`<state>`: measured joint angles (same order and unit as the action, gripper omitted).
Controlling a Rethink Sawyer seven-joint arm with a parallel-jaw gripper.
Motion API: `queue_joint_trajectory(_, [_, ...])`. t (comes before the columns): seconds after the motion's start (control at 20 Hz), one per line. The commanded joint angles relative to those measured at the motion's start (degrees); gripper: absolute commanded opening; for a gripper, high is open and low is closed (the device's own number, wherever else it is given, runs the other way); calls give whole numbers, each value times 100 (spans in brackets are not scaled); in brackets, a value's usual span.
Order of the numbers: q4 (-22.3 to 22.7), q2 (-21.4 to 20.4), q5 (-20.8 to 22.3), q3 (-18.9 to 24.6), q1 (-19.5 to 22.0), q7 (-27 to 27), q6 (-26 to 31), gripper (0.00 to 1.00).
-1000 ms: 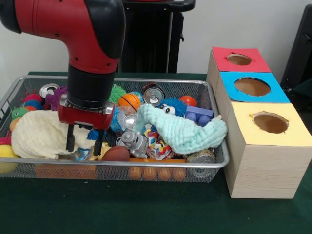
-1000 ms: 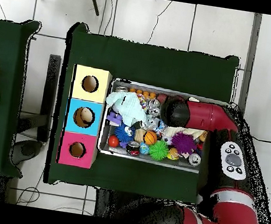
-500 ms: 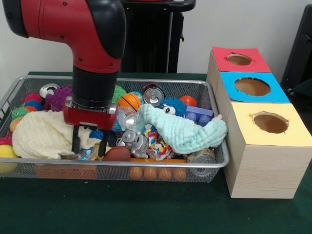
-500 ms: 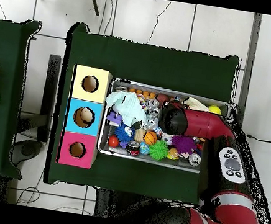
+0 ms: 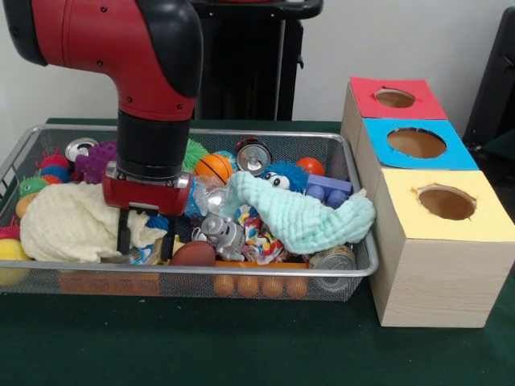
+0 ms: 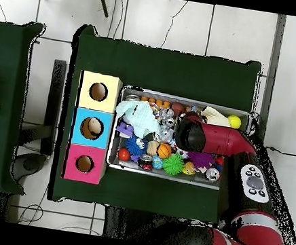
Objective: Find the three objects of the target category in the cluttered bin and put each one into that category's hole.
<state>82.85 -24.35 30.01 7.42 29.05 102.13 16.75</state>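
Observation:
The bin (image 5: 241,272) is a wide silver wire-mesh basket full of toys, cans and cloths; it also shows in the overhead view (image 6: 163,177). My gripper (image 5: 145,240) is open, with its fingers pointing down into the bin's left half. One finger (image 5: 123,236) is against a cream cloth (image 5: 68,225), the other stands next to a brown ball (image 5: 191,254). Three wooden boxes with holes stand right of the bin: red (image 5: 394,98), blue (image 5: 417,143) and yellow (image 5: 447,203). In the overhead view the arm's wrist (image 6: 190,131) hides the gripper.
A mint cloth (image 5: 306,217) lies over the bin's right half. Around it are drink cans (image 5: 253,154), an orange ball (image 5: 213,167), a blue furry toy (image 5: 282,175), a silver toy robot (image 5: 219,233) and a purple spiky toy (image 5: 96,159). A yellow ball (image 5: 10,251) sits at the left end.
My gripper has moved a little to the right and lower into the bin, beside the cream cloth. Its fingers stay apart. The objects in the bin have not visibly moved.

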Motion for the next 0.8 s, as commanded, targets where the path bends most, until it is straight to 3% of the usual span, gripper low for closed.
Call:
queue_joint_trajectory(0.05, [564,818,288,266,42,271,-393,100])
queue_joint_trajectory(0.3, [561,854,369,191,-19,277,-525,100])
queue_joint_trajectory(0.35, [562,847,352,199,-12,228,-486,0])
queue_joint_trajectory(0.8, [516,868,114,-123,-282,617,-508,0])
